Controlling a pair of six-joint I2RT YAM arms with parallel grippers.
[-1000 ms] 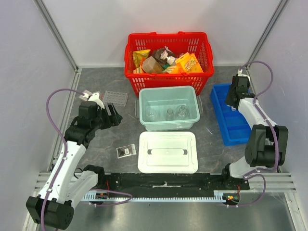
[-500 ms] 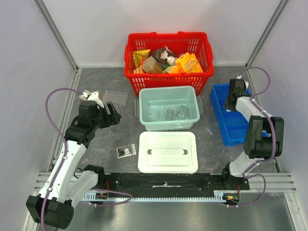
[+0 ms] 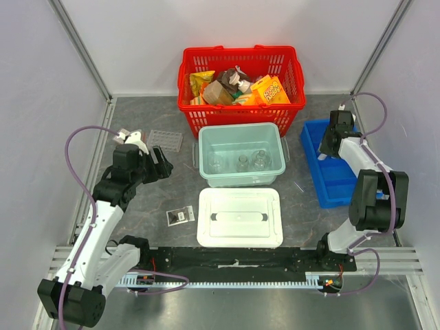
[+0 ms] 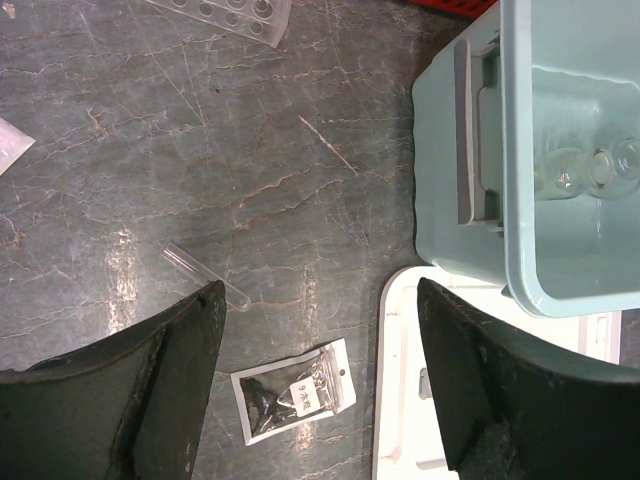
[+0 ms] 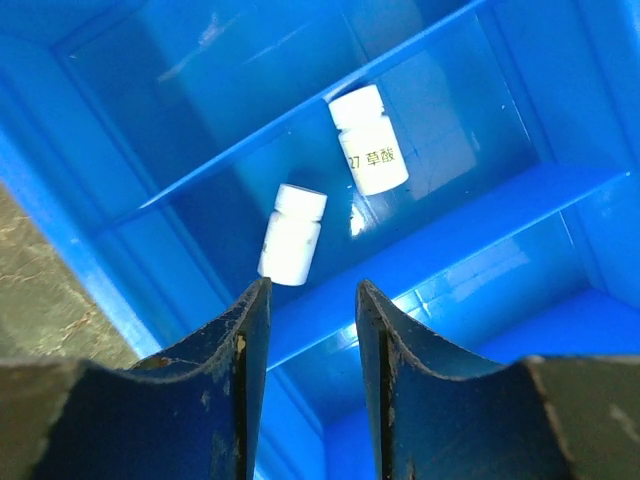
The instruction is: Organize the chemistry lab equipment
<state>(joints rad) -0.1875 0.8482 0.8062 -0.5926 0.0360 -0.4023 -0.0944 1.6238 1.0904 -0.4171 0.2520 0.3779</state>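
Left claw (image 4: pixel 320 290) spread wide, empty, above grey tabletop (image 4: pixel 150 150), small clear packet with dark insert (image 4: pixel 293 390) and thin clear tube (image 4: pixel 205 274) below, pale green plastic tub (image 4: pixel 470 130) holding clear glass flasks (image 4: pixel 590 170) beside, right claw (image 5: pixel 310 300) narrowly parted, empty, over two white vials (image 5: pixel 292 233) inside walled blue tray (image 5: pixel 100 250)

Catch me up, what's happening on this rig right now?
Both arms are mid-sort, neither holding anything. The right tool hangs open over the blue tray, where two white vials lie in one compartment. The left tool is open above the table, over a small clear packet beside the white lid. Three glass flasks sit in the teal bin; the well plate is out on the table.
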